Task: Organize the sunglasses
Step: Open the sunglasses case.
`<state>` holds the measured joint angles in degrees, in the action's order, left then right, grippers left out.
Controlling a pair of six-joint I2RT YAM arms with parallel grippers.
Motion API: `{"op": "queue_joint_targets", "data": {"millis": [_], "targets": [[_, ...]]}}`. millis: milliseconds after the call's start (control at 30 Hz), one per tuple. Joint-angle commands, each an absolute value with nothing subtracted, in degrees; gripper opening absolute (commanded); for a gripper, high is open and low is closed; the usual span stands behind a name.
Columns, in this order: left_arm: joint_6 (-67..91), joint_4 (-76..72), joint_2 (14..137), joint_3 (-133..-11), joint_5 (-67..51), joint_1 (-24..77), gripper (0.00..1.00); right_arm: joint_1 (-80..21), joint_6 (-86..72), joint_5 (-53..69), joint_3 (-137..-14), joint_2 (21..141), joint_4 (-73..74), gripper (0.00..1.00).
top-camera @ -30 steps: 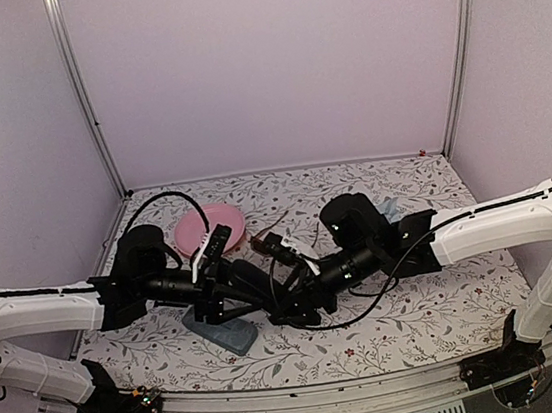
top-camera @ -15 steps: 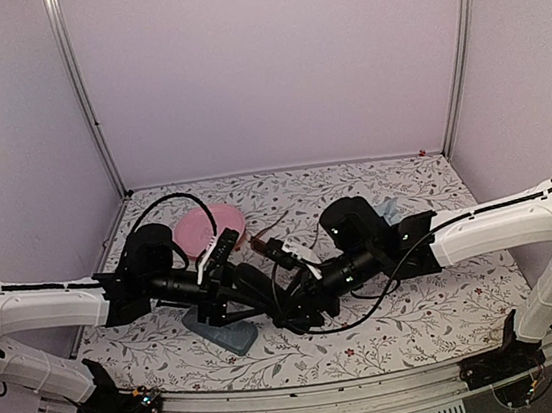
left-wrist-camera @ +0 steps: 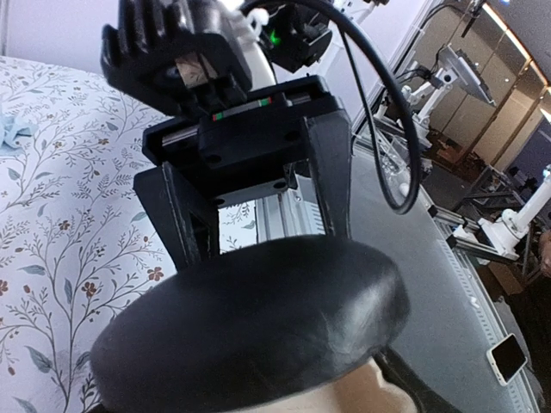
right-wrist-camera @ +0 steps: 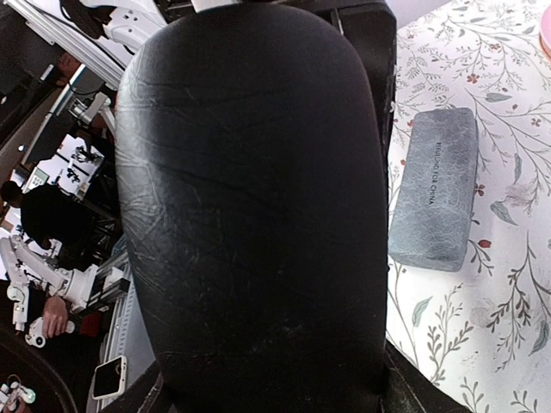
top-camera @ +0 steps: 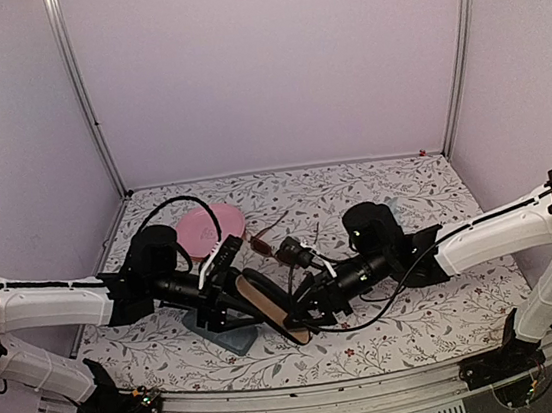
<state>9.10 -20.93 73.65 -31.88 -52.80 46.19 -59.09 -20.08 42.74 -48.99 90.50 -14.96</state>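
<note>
Black case [top-camera: 268, 308] sat clamped in our left pincer [top-camera: 231, 306] and right pincer [top-camera: 310, 308], both half-wide. Next, we reckoned: load sunglasses [top-camera: 263, 236].

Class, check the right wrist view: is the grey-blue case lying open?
No: the grey-blue case lies closed on the table, its lettered face up.

Both arms stretched inward, left pincer [top-camera: 243, 306] and right pincer [left-wrist-camera: 263, 225] facing, both clamped.
</note>
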Motion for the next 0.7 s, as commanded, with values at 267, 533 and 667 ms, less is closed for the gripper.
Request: {"op": "queue_joint_targets", "data": {"millis": [267,533,667], "targets": [[3.2,-25.19,71.0,-28.4,-56.16,46.78,0.0,-53.33,-40.94,50.97,-41.07,87.63,-26.02,0.53],[3.41,-26.01,67.6,-26.79,-55.31,47.54,0.0,-52.13,-46.49,50.66,-39.98,88.59,-27.86,0.59],[3.42,-26.24,67.68,-26.18,-54.96,47.64,0.0,-52.16,-46.64,50.35,-40.06,87.87,-27.74,0.63]]}}
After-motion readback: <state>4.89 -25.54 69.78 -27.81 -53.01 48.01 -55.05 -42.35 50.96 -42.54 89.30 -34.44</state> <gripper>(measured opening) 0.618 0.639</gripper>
